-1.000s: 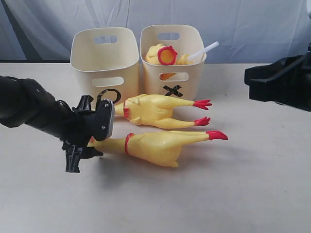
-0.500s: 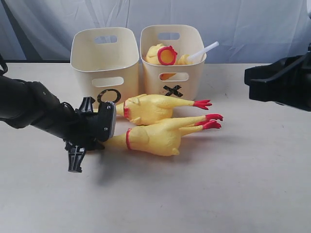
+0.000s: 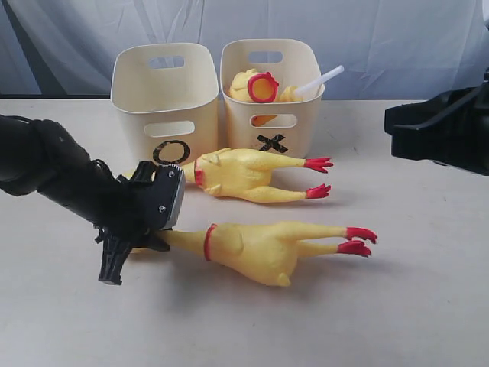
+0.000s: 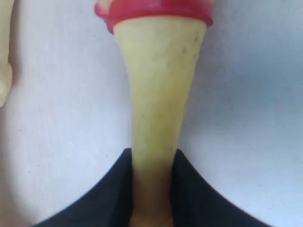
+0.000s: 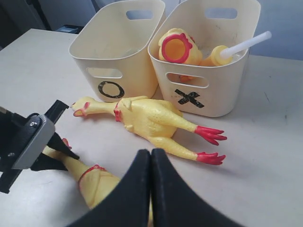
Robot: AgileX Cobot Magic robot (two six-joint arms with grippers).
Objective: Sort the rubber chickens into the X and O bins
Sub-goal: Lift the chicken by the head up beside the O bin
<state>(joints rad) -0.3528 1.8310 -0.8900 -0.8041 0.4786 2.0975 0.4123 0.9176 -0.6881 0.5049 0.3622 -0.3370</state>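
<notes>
Pale tabletop [image 3: 397, 306], bluish curtain [image 3: 382, 38]; left pincer [image 3: 157, 235] grips a chicken [image 3: 260, 248] by the neck, right pincer [image 5: 150, 158] clenched.

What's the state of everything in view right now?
left gripper: shut on the near chicken, at its neck.
right gripper: shut, empty.
near chicken: held by the neck.
far chicken: lying free on the table.
third chicken: inside the X bin.
X bin: upright, holds one chicken.
O bin: upright, no chicken seen inside.

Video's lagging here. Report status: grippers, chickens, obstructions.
Left gripper shut on near chicken at the neck. Right gripper shut, holding nothing. One chicken in X bin. Far chicken lies in front of O bin and X bin.
</notes>
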